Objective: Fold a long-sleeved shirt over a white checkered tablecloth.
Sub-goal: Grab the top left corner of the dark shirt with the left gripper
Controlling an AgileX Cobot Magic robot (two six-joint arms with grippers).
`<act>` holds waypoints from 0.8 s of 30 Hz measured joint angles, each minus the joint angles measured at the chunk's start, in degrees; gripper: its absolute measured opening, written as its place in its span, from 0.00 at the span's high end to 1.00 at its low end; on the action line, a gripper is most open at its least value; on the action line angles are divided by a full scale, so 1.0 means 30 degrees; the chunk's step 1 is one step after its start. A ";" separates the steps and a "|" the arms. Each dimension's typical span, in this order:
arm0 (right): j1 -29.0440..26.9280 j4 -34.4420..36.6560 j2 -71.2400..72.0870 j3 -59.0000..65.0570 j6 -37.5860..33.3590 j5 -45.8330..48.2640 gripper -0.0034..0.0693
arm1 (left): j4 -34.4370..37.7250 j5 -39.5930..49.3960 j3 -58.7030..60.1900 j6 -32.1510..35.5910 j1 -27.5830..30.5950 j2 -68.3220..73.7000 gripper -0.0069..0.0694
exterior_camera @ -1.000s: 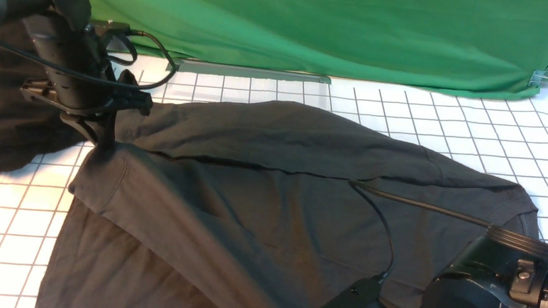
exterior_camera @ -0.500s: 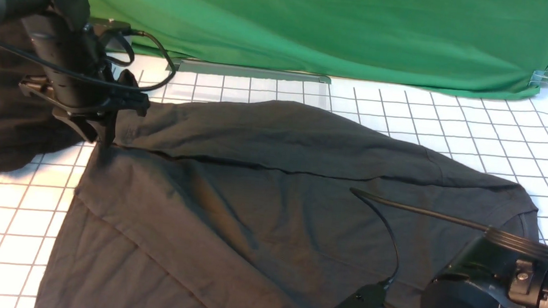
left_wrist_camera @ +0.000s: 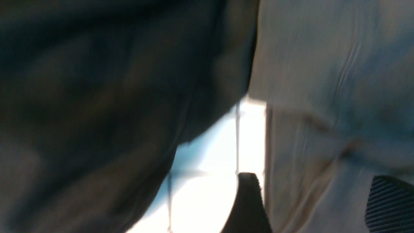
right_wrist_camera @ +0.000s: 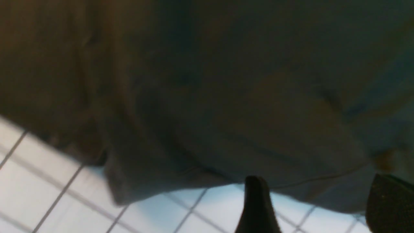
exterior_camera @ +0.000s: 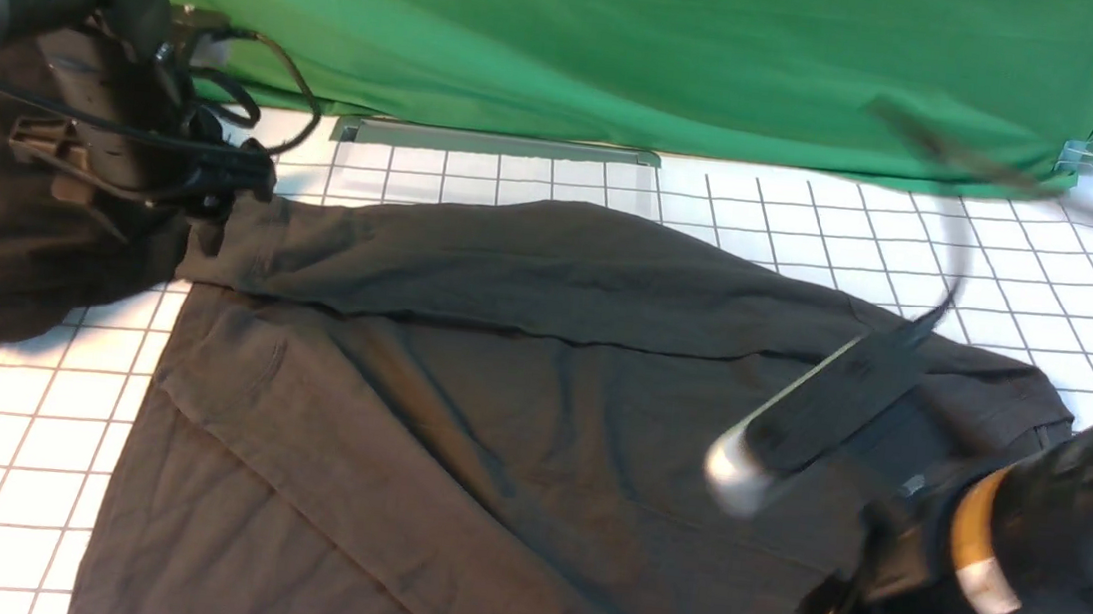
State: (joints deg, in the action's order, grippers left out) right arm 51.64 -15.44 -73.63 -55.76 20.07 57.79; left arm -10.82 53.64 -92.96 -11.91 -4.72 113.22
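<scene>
Front view, lower right: right end effector (right_wrist_camera: 323,207) spread, pinching nothing. long-sleeved shirt (exterior_camera: 517,405) lies flat mid-frame on white checkered tablecloth (exterior_camera: 1012,262); sleeve fold looks laid. Upper left: left end effector (left_wrist_camera: 318,207) spread, empty. Next: regrasp an edge for the following fold.

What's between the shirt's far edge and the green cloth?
In the front view, a band of bare white checkered tablecloth and a flat grey strip at the foot of the green cloth lie beyond the long-sleeved shirt.

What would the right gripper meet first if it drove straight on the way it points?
Most likely the long-sleeved shirt: its edge lies just ahead of the right gripper, though depth is unclear.
</scene>
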 joint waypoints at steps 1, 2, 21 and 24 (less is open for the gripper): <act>-0.0414 -0.0106 0.0362 0.0000 0.0096 0.0025 0.37 | 0.0123 -0.0350 -0.0037 -0.0070 0.0000 0.0159 0.36; -0.0706 -0.0158 0.0514 0.0000 0.0121 0.0025 0.37 | 0.0195 -0.0520 -0.0067 -0.0129 0.0000 0.0343 0.37; -0.2563 -0.0326 0.0796 0.0000 -0.0185 0.0025 0.37 | 0.1471 -0.3647 -0.0186 -0.3129 0.1579 0.2965 0.39; -0.2563 -0.0341 0.0796 0.0000 -0.0185 0.0025 0.37 | 0.1972 -0.3858 -0.0192 -0.2980 0.1863 0.3031 0.39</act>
State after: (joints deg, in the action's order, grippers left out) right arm 43.95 -16.47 -71.24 -55.76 19.51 57.87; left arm -4.91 42.07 -93.54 -20.84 0.87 122.31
